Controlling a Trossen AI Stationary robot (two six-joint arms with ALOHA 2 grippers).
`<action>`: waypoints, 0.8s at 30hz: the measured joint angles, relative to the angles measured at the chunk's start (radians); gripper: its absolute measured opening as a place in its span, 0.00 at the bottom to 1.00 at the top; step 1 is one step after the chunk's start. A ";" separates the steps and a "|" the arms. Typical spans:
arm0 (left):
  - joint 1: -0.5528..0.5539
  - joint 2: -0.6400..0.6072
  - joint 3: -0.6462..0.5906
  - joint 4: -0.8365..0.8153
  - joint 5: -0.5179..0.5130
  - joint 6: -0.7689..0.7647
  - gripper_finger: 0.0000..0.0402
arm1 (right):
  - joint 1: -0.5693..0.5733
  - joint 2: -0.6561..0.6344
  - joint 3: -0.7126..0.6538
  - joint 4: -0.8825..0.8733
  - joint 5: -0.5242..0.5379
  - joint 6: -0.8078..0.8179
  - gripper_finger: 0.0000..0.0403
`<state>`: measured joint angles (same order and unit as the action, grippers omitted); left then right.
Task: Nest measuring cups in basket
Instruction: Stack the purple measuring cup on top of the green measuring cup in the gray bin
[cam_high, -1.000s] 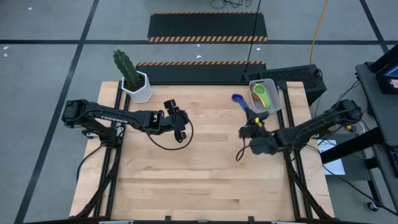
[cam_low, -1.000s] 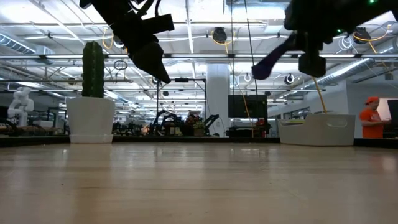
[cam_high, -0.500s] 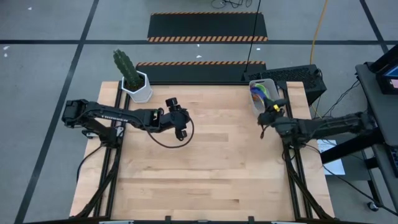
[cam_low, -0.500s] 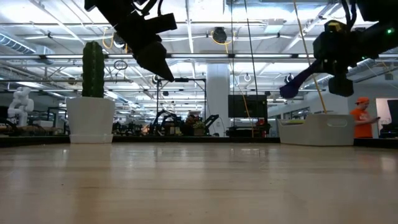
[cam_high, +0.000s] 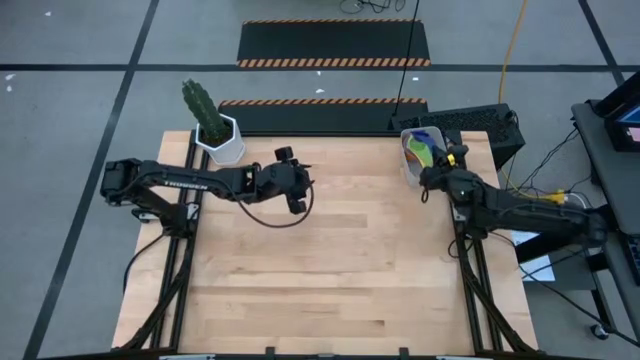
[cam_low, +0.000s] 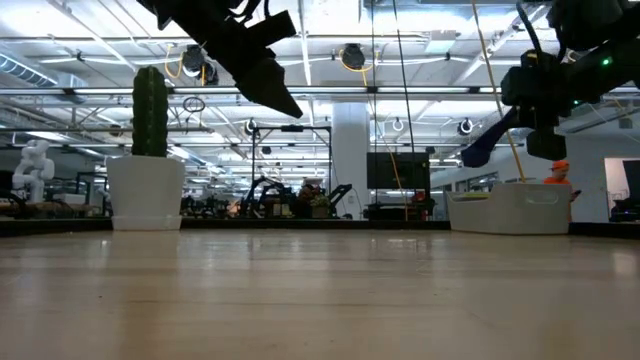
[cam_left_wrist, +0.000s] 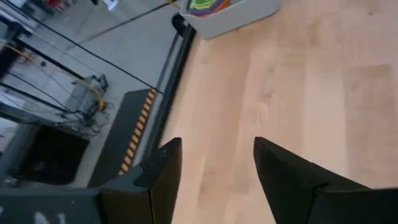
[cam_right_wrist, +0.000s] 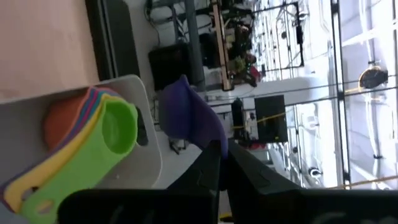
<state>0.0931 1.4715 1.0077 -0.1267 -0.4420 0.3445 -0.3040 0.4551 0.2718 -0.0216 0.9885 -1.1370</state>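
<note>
The grey-blue basket (cam_high: 412, 160) stands at the table's far right corner and shows in the low view (cam_low: 510, 210). Green (cam_right_wrist: 118, 130), yellow and orange (cam_right_wrist: 62, 121) measuring cups lie nested inside it. My right gripper (cam_high: 435, 165) hangs over the basket, shut on the dark blue cup (cam_right_wrist: 186, 115), which is also visible in the low view (cam_low: 487, 143). My left gripper (cam_high: 298, 185) hovers open and holding nothing above the table's far middle (cam_left_wrist: 214, 168). My right gripper pinches the dark blue cup by its flat handle (cam_right_wrist: 213, 149) between the two fingers. The round bowl (cam_right_wrist: 180, 106) sticks out past the fingertips. The cup is lifted clear, above the basket's rim and tilted.
A white hexagonal pot with a cactus (cam_high: 220, 140) stands at the far left corner (cam_low: 145, 190). Bare wooden tabletop (cam_high: 340, 270) spreads over the middle and near side. A person in orange (cam_low: 560, 172) shows in the room beyond.
My right gripper has carried the dark blue cup from the table's right middle toward the far right corner, ending over the basket, and stayed shut on it. My left gripper has drifted a little toward the far edge and to the right, still open.
</note>
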 joint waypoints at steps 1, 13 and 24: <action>0.008 0.000 0.000 0.005 0.000 0.012 0.50 | -0.016 0.007 0.000 0.000 -0.005 0.001 0.01; 0.079 0.000 0.000 0.137 0.120 0.087 0.50 | -0.145 0.085 0.000 -0.011 -0.161 0.076 0.01; 0.099 0.000 0.000 0.226 0.128 0.157 0.50 | -0.212 0.136 0.001 -0.012 -0.235 0.077 0.01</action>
<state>0.1917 1.4715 1.0077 0.0997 -0.3138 0.5014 -0.5160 0.5908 0.2729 -0.0341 0.7532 -1.0599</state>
